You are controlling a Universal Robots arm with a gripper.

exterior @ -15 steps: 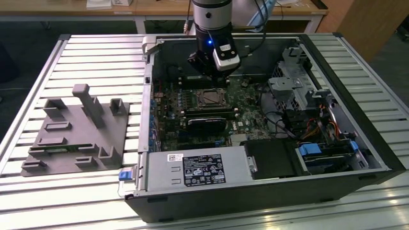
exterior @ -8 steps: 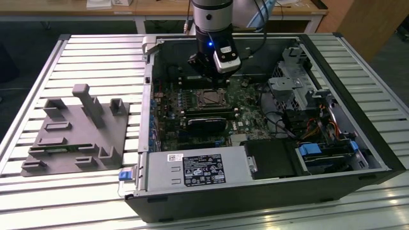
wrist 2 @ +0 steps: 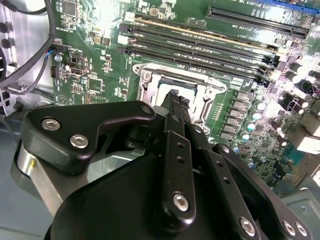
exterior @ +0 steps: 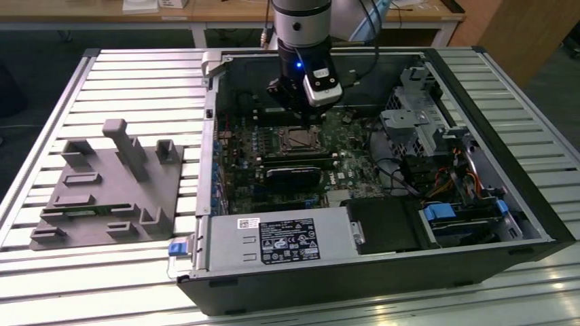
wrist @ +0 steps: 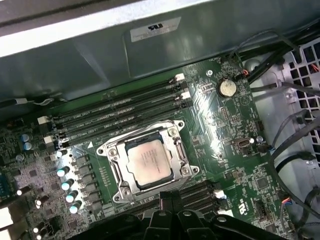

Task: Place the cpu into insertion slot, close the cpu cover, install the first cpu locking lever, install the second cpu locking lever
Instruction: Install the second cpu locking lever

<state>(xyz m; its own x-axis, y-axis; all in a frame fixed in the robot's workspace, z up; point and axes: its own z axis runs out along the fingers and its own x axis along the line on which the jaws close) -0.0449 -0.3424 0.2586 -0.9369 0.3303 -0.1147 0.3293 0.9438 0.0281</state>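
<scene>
Here, the arm hangs over an open PC case point(exterior: 471, 224) lying on a slatted worktop point(exterior: 136, 81), its end effector point(exterior: 303, 112) lowered just above the green board point(wrist: 225, 130). In the first wrist view the cpu point(wrist: 149, 162) sits flat inside the slot point(wrist: 114, 192), pale metal face up, w/ the cover point(wrist: 175, 145) down around it as a silver frame; whether the levers are latched cannot be told. The dark fingertips point(wrist: 170, 200) stand at the socket's edge, just beside the frame, not clearly touching it. In the second wrist view the end effector's black fingers point(wrist 2: 176, 100) come together to a narrow tip over the slot's rim point(wrist 2: 147, 80), drawn closed w/ nothing seen between them. Long black memory slots point(wrist: 120, 107) run alongside the socket, a coin cell point(wrist: 227, 88) farther off near loose cables point(wrist: 295, 150). In the exterior view a grey fixture point(exterior: 109, 190) rests on the worktop at the exterior view's left, well apart from the case.
</scene>
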